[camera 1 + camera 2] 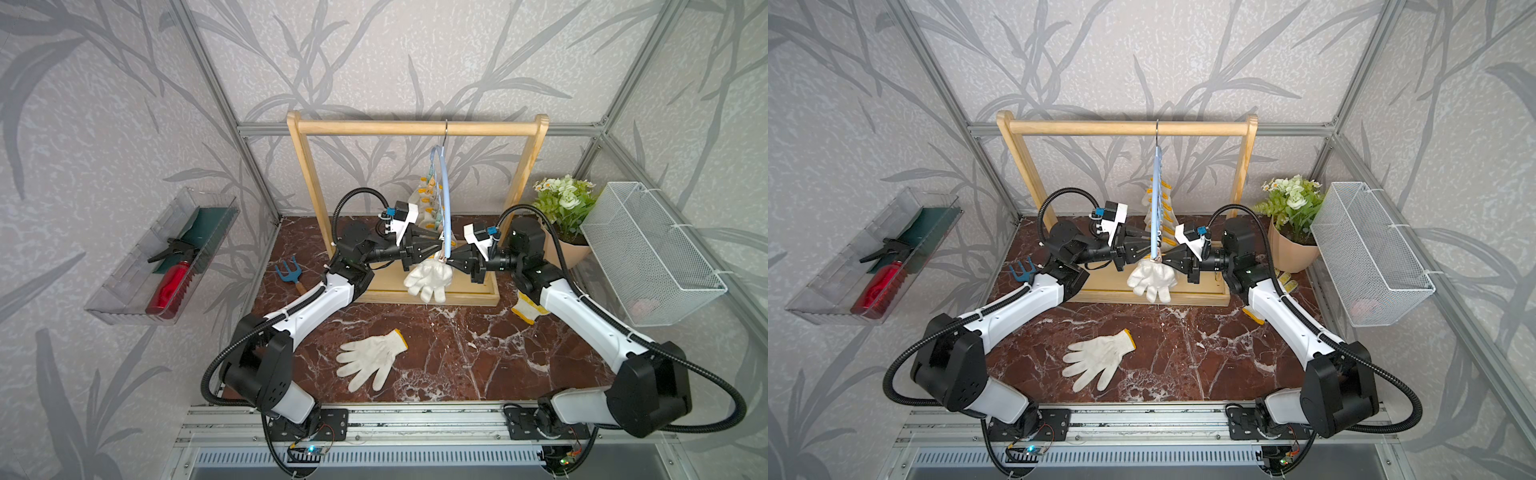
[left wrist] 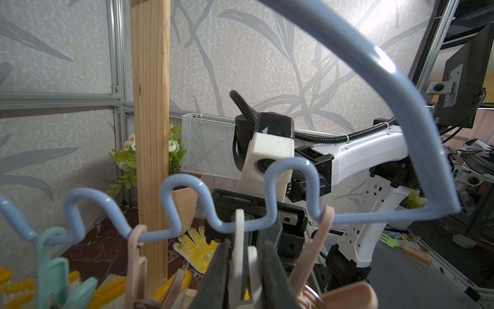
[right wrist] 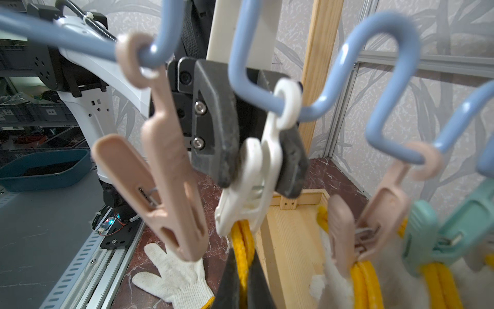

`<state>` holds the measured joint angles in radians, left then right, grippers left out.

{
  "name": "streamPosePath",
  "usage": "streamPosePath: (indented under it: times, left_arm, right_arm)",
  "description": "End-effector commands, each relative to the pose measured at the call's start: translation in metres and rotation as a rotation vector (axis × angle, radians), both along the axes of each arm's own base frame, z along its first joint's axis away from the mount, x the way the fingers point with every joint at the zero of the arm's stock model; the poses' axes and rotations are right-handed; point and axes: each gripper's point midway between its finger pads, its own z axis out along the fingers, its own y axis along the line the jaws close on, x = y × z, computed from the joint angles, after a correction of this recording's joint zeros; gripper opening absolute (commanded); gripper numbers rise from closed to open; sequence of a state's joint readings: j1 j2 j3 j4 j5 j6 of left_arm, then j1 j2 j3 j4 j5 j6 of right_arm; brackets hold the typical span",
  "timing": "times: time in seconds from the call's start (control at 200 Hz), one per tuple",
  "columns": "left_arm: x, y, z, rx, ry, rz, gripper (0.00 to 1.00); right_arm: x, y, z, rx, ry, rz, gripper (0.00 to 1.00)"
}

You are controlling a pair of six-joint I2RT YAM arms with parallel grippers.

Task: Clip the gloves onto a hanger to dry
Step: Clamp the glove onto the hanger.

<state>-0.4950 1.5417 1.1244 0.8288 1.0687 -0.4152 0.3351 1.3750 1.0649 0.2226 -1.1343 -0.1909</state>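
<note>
While both arms meet at the near end of the hanger (image 1: 446, 195), which hangs by its hook from the rack (image 1: 415, 126) and shows edge-on in both top views, your left gripper (image 1: 439, 246) is nearly closed. Its fingers (image 3: 219, 128) pinch the handles of the white clip (image 3: 263, 171) from both sides. Your right gripper (image 1: 452, 258) reaches in from the right, fully closed on the yellow cuff (image 3: 242, 248) of a glove (image 1: 428, 279). It holds that cuff up at the clip's mouth; whether the clip has bitten onto it, you cannot tell. The glove droops fingers-down below the two grippers, over the near edge of the rack's base. A pink clip (image 3: 157, 187) hangs just beside the white one, on its near side. Farther along the hanger, more gloves (image 3: 366, 281) hang by their cuffs from pink and mint clips. A spare glove (image 1: 370, 361) lies flat on the table (image 1: 457, 365), near and left of centre, its cuff pointing far right, well apart from both grippers.
</note>
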Motion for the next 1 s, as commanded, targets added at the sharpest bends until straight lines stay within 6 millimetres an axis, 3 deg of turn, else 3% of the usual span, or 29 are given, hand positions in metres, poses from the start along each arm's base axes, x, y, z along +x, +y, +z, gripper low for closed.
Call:
streamPosePath:
  times: [0.0,0.385,0.875,0.995]
  left_arm:
    - [-0.004,0.001,0.016,-0.035,-0.054,-0.024,0.00]
    - [0.003,0.002,0.013,-0.064,-0.071,0.014,0.00]
    - [0.015,0.005,-0.007,-0.062,-0.106,0.110,0.00]
    - [0.015,0.004,-0.006,-0.063,-0.103,0.105,0.17]
  right_arm:
    - [-0.005,-0.004,0.023,0.038,-0.070,0.001,0.00]
    - [-0.013,-0.004,0.029,0.042,-0.053,0.026,0.00]
    - [-0.016,-0.006,0.030,0.044,-0.062,0.014,0.00]
    - [-0.014,-0.006,0.026,0.037,-0.052,0.004,0.00]
